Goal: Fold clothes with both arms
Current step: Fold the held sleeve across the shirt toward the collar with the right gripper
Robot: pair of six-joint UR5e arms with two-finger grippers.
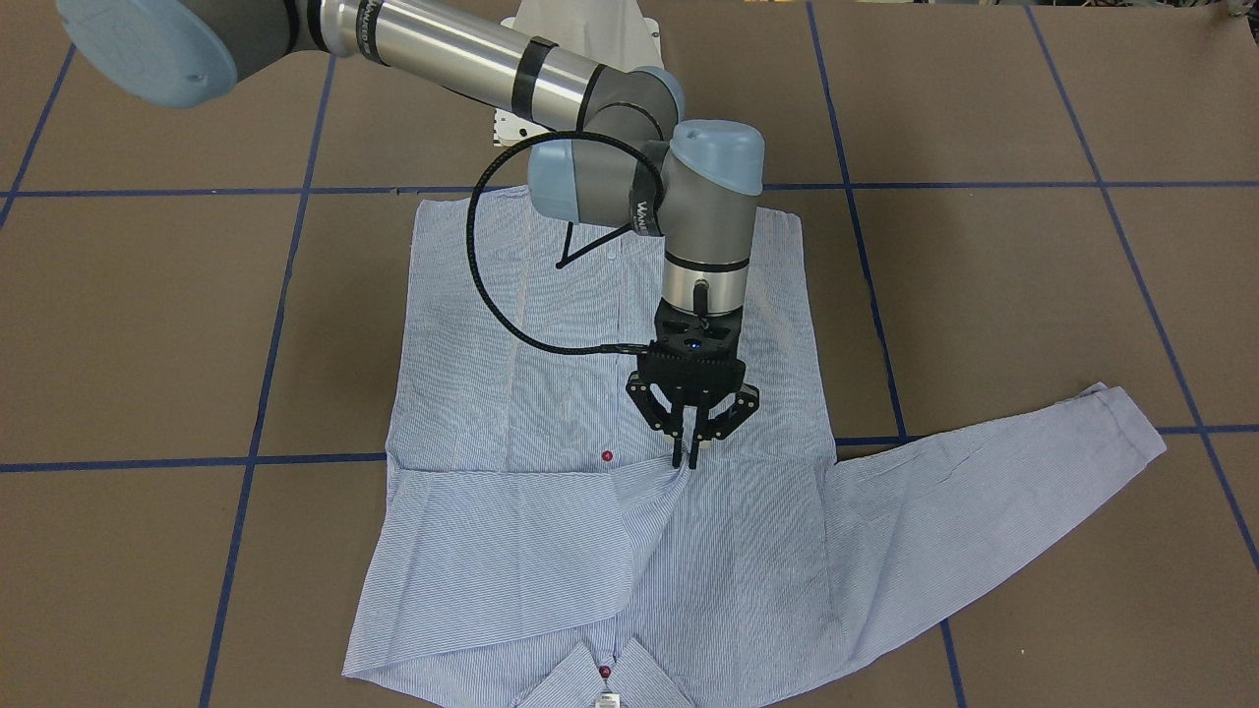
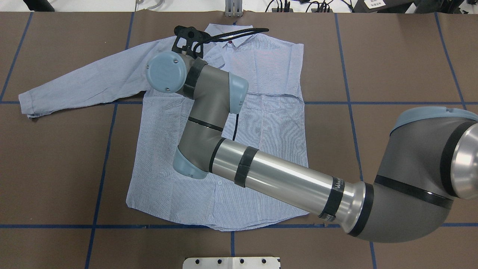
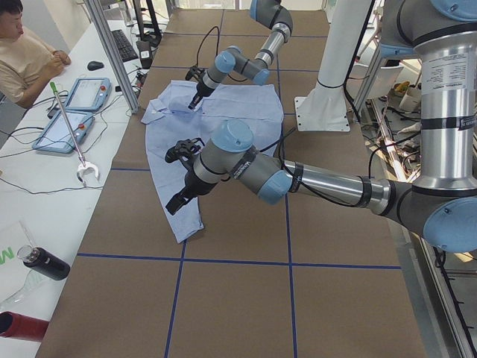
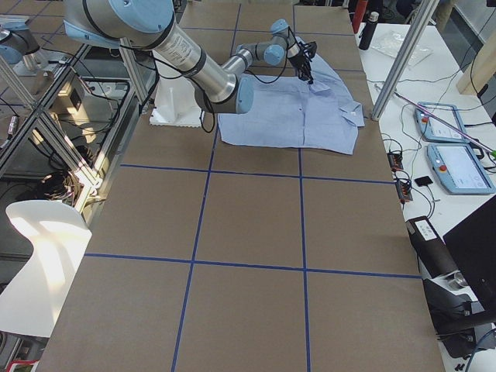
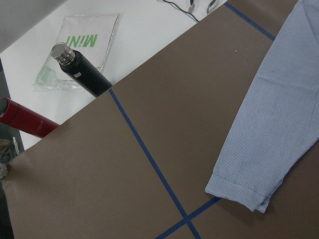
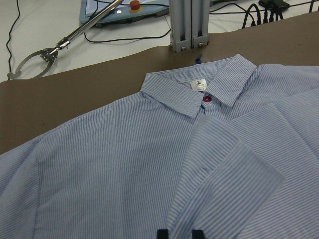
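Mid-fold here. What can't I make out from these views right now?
- Left tool: seen only in the exterior left view, small; open or shut unclear.
- Right tool: hidden under its own wrist in the overhead view; fingertips cut off by the wrist view's bottom edge, so any pinch on the shirt is unclear.
- Shirt's centre: covered by the right arm in the overhead view.

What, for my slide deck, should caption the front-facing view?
Right gripper releases the striped shirt at its folded-in sleeve.
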